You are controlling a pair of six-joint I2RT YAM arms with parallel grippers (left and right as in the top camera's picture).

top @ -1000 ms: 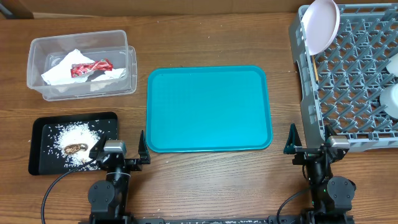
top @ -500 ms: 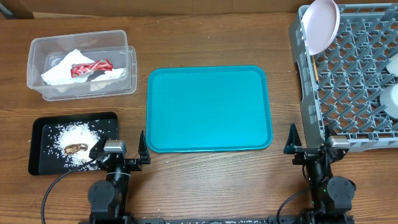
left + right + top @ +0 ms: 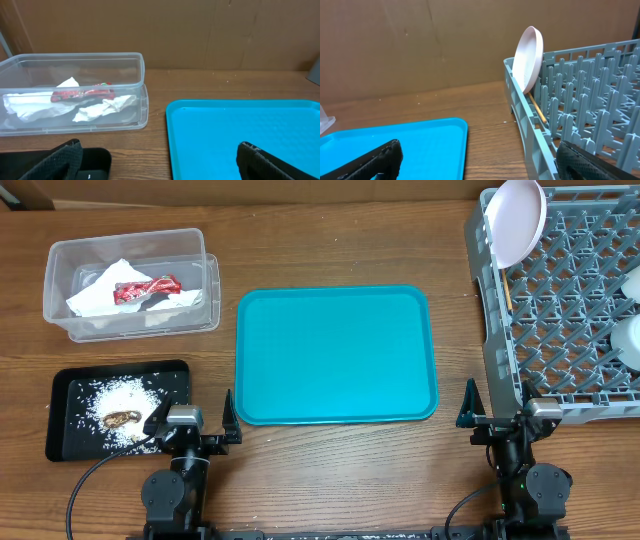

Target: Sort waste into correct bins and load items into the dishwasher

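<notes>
Overhead: the clear tub sits at the far left of the table. It holds crumpled white napkins with the red wrapper lying on top of them. Nearer the arms, the black tray carries the brown food scrap among scattered white crumbs. The teal tray lies in the middle. The grey dish rack fills the right side. A plate stands on edge at its far left corner, and 1 chopstick lies along the rack's left wall below it. 2 more white dishes show at the right edge of the frame. The left gripper sits at the near edge beside the black tray. The right gripper sits at the rack's near left corner.

Left wrist: the left gripper has its 2 fingers spread wide with nothing between them. Ahead are the tub with the napkins and wrapper inside, a corner of the black tray, and the teal tray to the right.

Right wrist: the right gripper is likewise spread wide and grips nothing. The plate leans upright against the rack's pegs, the chopstick rests slanted inside the rack wall just below it, and the teal tray lies to the left.
</notes>
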